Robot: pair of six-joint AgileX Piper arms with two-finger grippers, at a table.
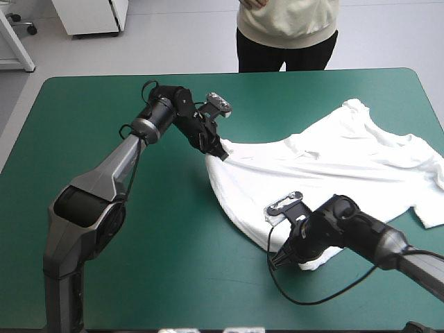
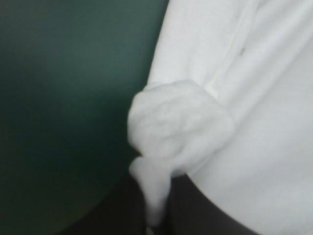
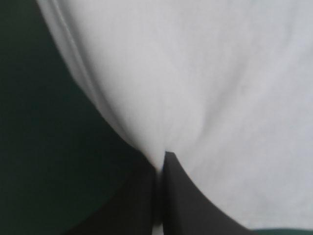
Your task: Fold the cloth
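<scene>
The white T-shirt (image 1: 333, 166) lies spread over the right half of the teal-green table, its hem toward the middle. My left gripper (image 1: 220, 154) pinches the hem's far corner, fingers shut on the cloth. In the left wrist view a bunched wad of T-shirt (image 2: 178, 125) sits just ahead of the left gripper (image 2: 156, 215), a strip of fabric running down between the fingers. My right gripper (image 1: 281, 260) holds the hem's near corner. The right wrist view has the right gripper (image 3: 160, 169) all but shut, with the T-shirt (image 3: 195, 83) pulled into a crease between the fingers.
Bare teal-green cover (image 1: 139, 263) fills the table's left half and the near edge. A person stands just beyond the far edge (image 1: 229, 71), not over the table. The shirt's sleeve (image 1: 433, 187) reaches close to the right edge.
</scene>
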